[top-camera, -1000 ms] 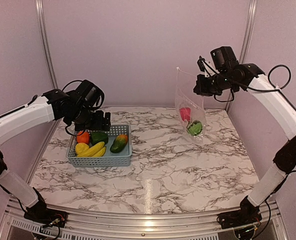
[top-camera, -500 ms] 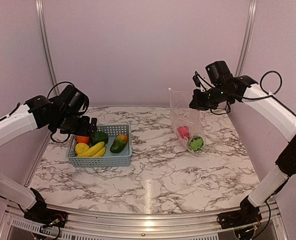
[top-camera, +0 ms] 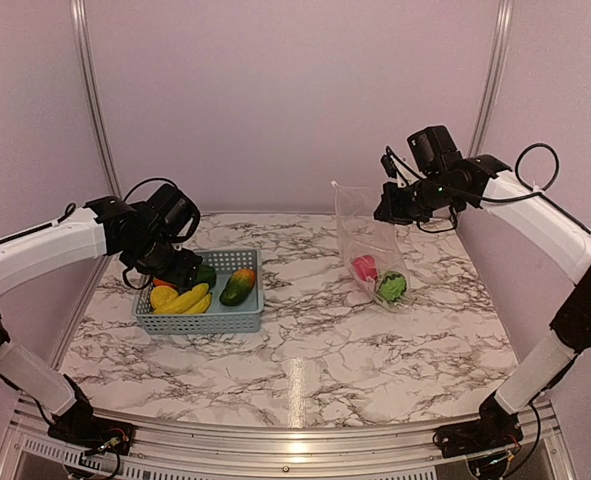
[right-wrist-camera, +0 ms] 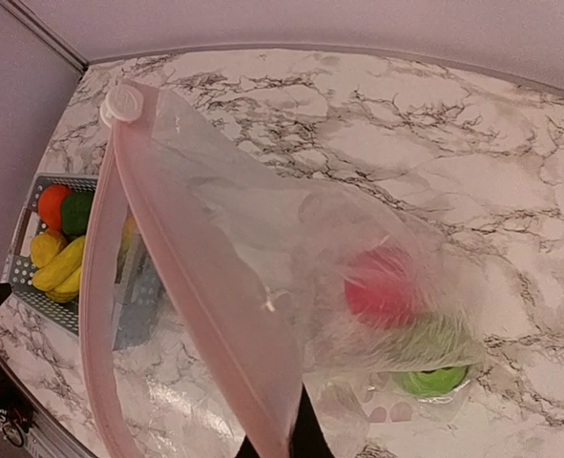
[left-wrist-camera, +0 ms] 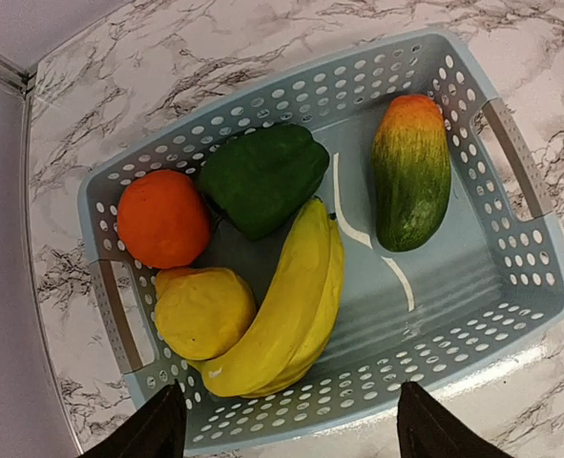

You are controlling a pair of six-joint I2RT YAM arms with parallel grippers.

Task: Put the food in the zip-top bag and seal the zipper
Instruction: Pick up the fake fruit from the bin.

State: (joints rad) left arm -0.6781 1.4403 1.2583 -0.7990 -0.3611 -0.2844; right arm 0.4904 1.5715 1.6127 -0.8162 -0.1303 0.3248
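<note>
Hovering over the grey-blue basket [left-wrist-camera: 511,239] with left gripper [left-wrist-camera: 296,441] jaws wide apart, empty. Directly beneath: banana [left-wrist-camera: 286,305], long axis slanting away from the fingers, touching lemon [left-wrist-camera: 203,310]; orange [left-wrist-camera: 162,218], green pepper [left-wrist-camera: 262,176], mango [left-wrist-camera: 411,172] alongside. Well apart to the right: right gripper [top-camera: 387,205] pinched on the zip-top bag [top-camera: 360,225] mouth, red apple [right-wrist-camera: 382,286] and green melon [right-wrist-camera: 434,348] inside.

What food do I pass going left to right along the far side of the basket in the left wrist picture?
orange → green pepper → mango
</note>
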